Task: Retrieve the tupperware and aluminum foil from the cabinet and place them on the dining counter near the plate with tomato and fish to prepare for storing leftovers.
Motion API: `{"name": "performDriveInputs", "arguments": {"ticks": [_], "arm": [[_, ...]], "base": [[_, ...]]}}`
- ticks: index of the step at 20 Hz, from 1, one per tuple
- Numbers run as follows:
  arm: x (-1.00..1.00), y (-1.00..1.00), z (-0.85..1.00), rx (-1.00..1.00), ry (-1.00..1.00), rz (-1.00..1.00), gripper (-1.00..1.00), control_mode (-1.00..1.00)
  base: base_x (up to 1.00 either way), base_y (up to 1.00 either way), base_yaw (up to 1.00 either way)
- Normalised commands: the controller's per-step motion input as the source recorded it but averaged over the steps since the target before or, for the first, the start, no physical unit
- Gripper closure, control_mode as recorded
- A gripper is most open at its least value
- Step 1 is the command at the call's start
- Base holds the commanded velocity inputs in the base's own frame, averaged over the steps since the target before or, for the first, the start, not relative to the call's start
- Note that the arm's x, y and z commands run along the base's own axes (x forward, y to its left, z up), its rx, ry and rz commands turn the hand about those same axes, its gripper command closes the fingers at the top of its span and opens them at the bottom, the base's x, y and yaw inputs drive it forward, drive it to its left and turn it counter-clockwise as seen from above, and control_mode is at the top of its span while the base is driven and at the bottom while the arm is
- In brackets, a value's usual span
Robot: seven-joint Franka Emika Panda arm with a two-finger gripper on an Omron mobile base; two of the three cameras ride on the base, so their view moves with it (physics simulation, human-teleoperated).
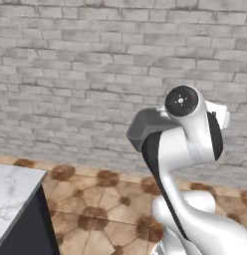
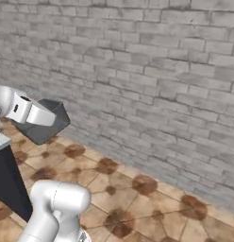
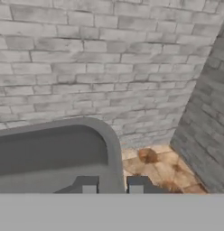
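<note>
Carrying phase, judged from the tub aloft and no cabinet or plate in sight. The tupperware [image 1: 145, 125], a dark grey rectangular tub with rounded corners and a flared rim, hangs in the air at centre frame of the left base view, just left of the arm's [image 1: 187, 149] white wrist, with the brick wall [image 1: 85, 74] behind it and the brown tiled floor [image 1: 105, 199] below. In the right base view the same tub sits at the left edge of the frame, part covered by the white hand.

In the hand view the claw [image 3: 113, 184] appears at the bottom centre as two dark fingertips [image 3: 88, 184] set close together, pinched across the tub's rim wall; the jaws are almost fully closed on that thin edge, one tip inside the tub and one outside.

A corner of a white veined marble surface [image 1: 13, 191] enters the lower left of the left base view; whether it is the dining counter cannot be told.

Handling, as a judgement: the tub looks empty, light and stiff, its plastic smooth and probably slippery. Held by one wall, it is likely to pivot if swung quickly. The flared rim gives the fingers a lip to catch on, so a grip at mid-length of a long side would balance it best.
</note>
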Motion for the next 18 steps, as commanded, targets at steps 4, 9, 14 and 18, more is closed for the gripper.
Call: {"name": "performDriveInputs", "arguments": {"ticks": [4, 9, 14, 18], "arm": [[0.0, 0.0, 0.0, 0.0, 0.0, 0.0, 1.0, 1.0], [0.0, 0.0, 0.0, 0.0, 0.0, 0.0, 1.0, 1.0], [0.0, 0.0, 0.0, 0.0, 0.0, 0.0, 1.0, 1.0], [0.0, 0.0, 0.0, 0.0, 0.0, 0.0, 1.0, 1.0]], "base": [[1.0, -0.01, 0.5], [1.0, 0.0, 0.53], [1.0, 0.0, 0.52], [1.0, 0.0, 0.51]]}}
